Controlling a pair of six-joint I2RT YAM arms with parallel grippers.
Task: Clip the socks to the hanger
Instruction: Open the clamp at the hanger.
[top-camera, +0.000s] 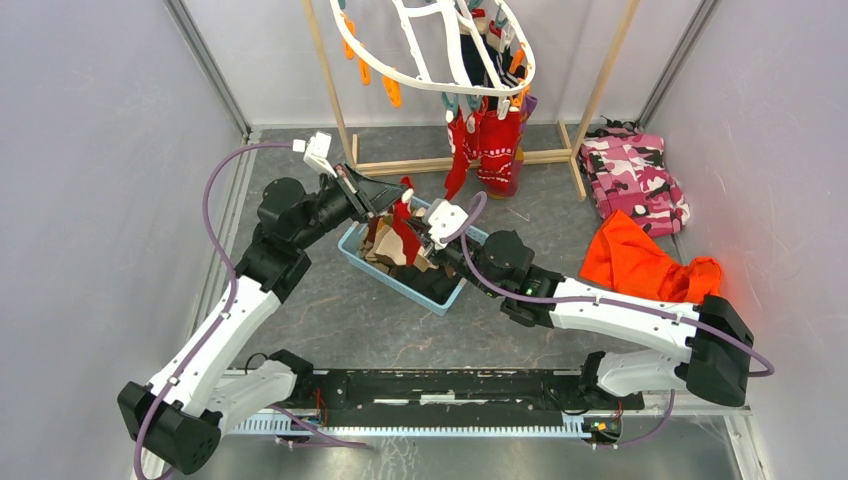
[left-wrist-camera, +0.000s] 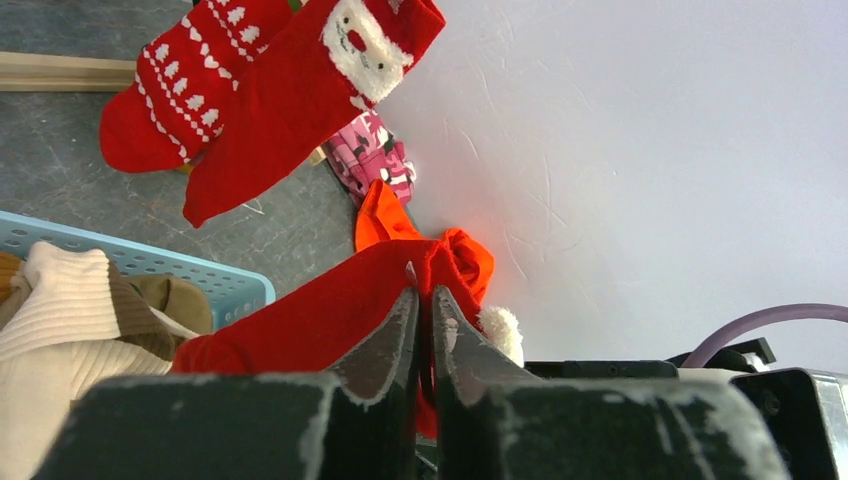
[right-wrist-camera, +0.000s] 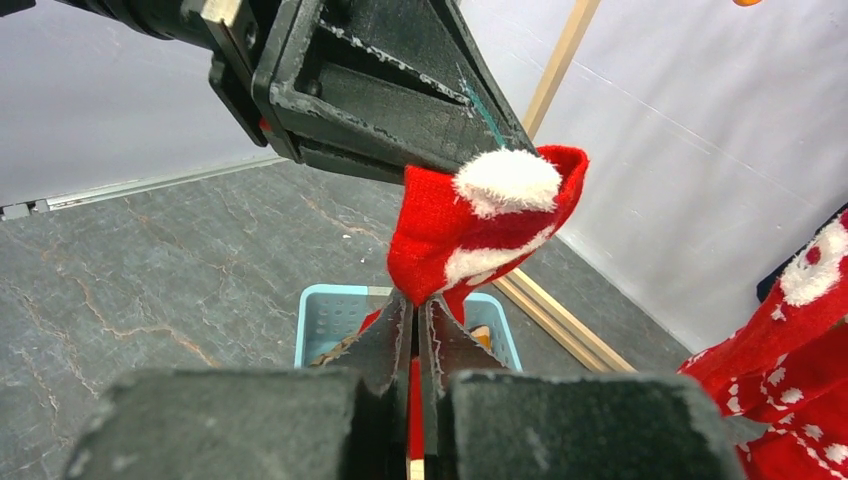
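Room is pale grey walls (top-camera: 90, 150) on 3 sides, smooth & matte. The table (top-camera: 330, 320) is 1 dark grey slab w/ a cracked-stone look.

Far beyond both grippers: 1 light wooden pole rack (top-camera: 600, 85). The 1 hanger (top-camera: 420, 85) hangs from it, a white plastic oval w/ cross bars. I count 3 orange clips (top-camera: 392, 92) on the rim side nearer the left gripper, teal ones too small to count.

2 red hung socks (top-camera: 485, 150) dangle off it, just past the fingertips and higher. 1 has white tree patterns (left-wrist-camera: 170, 90), the other a santa face (left-wrist-camera: 310, 90). More dark socks sit behind them, can't count those.

Out beyond the right gripper's right side: 1 pink camo garment (top-camera: 635, 175), crumpled. Closer to that arm is 1 bright orange cloth (top-camera: 640, 260).

Right under both grippers: 1 light blue basket (top-camera: 350, 245), plastic w/ a perforated wall. It holds a heap of socks, incl a ribbed beige-brown sock (left-wrist-camera: 60, 310). Number in the pile is unclear.

Left gripper (left-wrist-camera: 422, 295) is pinched tight on 1 red santa sock (right-wrist-camera: 470, 220), knit, w/ a fluffy white pompom. Right gripper (right-wrist-camera: 418, 305) is clamped on the same sock just below, jaws nearly touching, red fabric between. So the sock is stretched between the 2, above the basket
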